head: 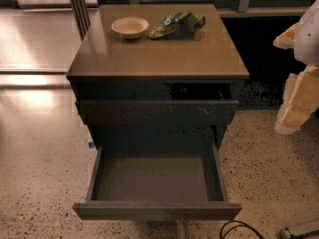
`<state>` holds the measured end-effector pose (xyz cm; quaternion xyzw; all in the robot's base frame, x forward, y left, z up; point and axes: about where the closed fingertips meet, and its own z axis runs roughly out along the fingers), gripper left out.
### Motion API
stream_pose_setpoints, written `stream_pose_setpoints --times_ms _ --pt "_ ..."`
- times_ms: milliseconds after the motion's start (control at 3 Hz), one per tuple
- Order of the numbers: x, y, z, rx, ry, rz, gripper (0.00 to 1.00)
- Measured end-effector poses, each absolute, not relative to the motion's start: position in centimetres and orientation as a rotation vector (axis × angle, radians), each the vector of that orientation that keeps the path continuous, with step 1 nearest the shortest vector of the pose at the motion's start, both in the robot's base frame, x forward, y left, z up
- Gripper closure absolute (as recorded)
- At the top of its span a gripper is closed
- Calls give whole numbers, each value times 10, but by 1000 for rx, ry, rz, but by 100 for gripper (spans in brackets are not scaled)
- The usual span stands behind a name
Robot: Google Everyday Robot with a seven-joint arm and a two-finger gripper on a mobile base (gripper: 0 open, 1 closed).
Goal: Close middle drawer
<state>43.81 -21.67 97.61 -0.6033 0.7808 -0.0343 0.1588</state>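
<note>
**A:** Dark-brown wood is filling the middle of the view. That is the cabinet [159, 59], standing on a speckled floor [40, 183]. Where is the middle drawer sitting?

**B:** The middle drawer [157, 211] is sticking far out toward the near side. Its grey-brown inner floor is showing, and its plain front is hanging close to the bottom of the view.

**A:** What is sitting above it?

**B:** The top drawer [149, 111] is sitting farther back, showing a pale scratch at right.

**A:** Is anything lying on top?

**B:** A pale bowl [129, 27] is resting at the far left. A green bag [177, 24] is lying just beside it, to its right.

**A:** Where is the gripper hanging?

**B:** The gripper [299, 93] is hanging at the right edge, pale and yellowish, well apart from the middle drawer. It is released.

**A:** Anything else?

**B:** A dark cable [239, 228] is curling on the floor, near right.
</note>
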Motion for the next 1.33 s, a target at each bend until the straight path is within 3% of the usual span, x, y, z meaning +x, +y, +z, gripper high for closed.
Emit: stream_pose_setpoints --times_ms 667,1333 --pt "434 -219 953 -1697 2239 -62 0" --pt "404 -205 827 -1681 2278 95 0"
